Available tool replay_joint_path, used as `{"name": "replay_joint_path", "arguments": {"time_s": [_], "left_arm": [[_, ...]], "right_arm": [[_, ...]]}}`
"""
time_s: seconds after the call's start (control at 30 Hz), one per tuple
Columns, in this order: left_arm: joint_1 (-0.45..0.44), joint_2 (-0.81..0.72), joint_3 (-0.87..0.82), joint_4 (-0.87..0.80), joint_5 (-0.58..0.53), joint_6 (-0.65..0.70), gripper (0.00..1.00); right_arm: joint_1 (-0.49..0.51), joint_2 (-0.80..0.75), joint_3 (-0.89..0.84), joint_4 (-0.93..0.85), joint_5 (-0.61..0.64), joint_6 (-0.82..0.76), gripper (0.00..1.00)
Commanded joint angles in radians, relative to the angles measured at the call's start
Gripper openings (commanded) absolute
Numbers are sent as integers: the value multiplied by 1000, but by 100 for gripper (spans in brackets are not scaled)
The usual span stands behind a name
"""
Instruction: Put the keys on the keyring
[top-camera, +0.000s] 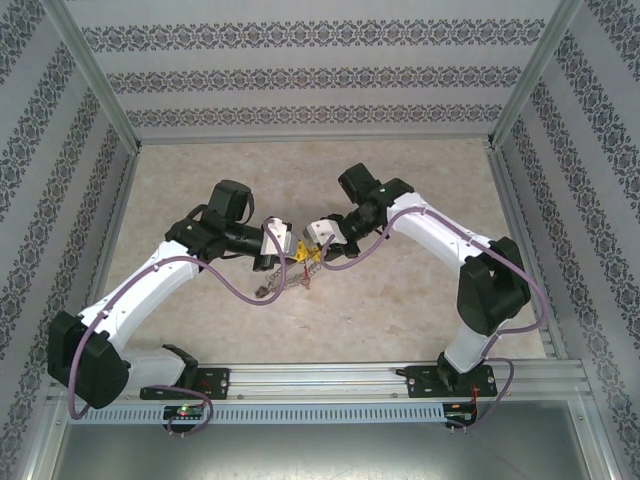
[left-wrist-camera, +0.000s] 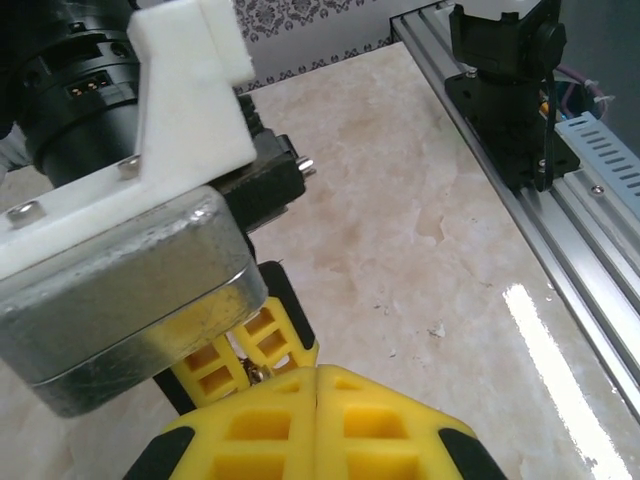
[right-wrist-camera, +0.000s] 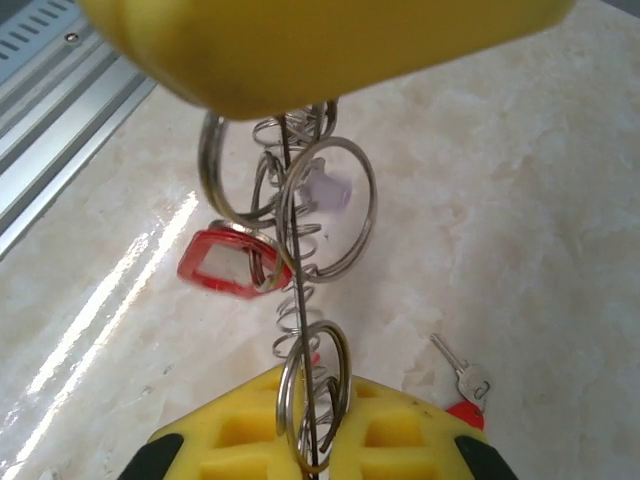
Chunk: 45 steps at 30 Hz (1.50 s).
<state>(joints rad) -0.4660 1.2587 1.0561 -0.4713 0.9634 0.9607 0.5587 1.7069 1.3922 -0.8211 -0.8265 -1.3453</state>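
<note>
Over the middle of the table (top-camera: 420, 300), my left gripper (left-wrist-camera: 317, 410) and right gripper (right-wrist-camera: 312, 420) meet. Both are pinched tight on the keyring (right-wrist-camera: 293, 250), which is stretched between them. One red-headed key (right-wrist-camera: 458, 372) lies on the table nearby.

**A:** The keyring (right-wrist-camera: 293, 240), close up: bare polished metal, shiny rings and a thin wire coil.
**B:** And the red key (right-wrist-camera: 228, 262)?
**A:** Glossy red plastic head. The second key (right-wrist-camera: 465, 378) has a bright silvery metal blade.
**B:** The table (right-wrist-camera: 560, 200)?
**A:** Smooth, glossy, marble-look top, throwing white glare.
**B:** The finger pads (left-wrist-camera: 380, 420)?
**A:** Matt yellow plastic, moulded in a grid. The bracket (left-wrist-camera: 190, 100) is matt white plastic, the housing (left-wrist-camera: 130, 300) dull grey metal, scuffed, and the rail (left-wrist-camera: 585, 262) satin silver metal.
</note>
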Motion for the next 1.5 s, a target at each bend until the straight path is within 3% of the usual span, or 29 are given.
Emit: {"name": "replay_joint_path", "arguments": {"time_s": [0.0,0.13,0.23,0.33,0.5,0.63,0.77,0.93,1.03,1.2,1.3,1.4,1.47], "left_arm": [[-11,-52,30,20,-16,-65,22],[5,-99,41,22,-29,-140,27],[29,-127,36,41,-10,-217,42],[43,-129,45,39,-12,-328,44],[46,-140,12,122,-147,-576,50],[46,-143,-22,208,-228,-810,53],[44,-144,-76,282,-224,-928,45],[43,-204,-166,360,-284,-940,47],[42,-207,-189,351,-330,-924,55],[44,-183,-216,349,-441,-937,59],[51,-198,-228,379,-468,-939,68],[65,-237,-223,343,-485,-873,74],[80,-280,-211,299,-439,-782,77]], "right_arm": [[-6,-81,-71,99,0,84,0],[-8,-169,-156,240,58,217,0],[-5,-224,-203,309,111,270,0],[-2,-262,-233,364,179,314,0],[4,-293,-266,477,257,450,0],[27,-329,-357,722,385,645,0],[61,-355,-492,1046,524,853,0],[131,-339,-515,1139,602,916,0],[144,-328,-505,1141,595,928,0],[155,-318,-489,1127,592,914,0],[166,-323,-494,1122,569,858,0],[166,-329,-479,1055,518,768,0],[153,-332,-454,963,424,697,0]]}}
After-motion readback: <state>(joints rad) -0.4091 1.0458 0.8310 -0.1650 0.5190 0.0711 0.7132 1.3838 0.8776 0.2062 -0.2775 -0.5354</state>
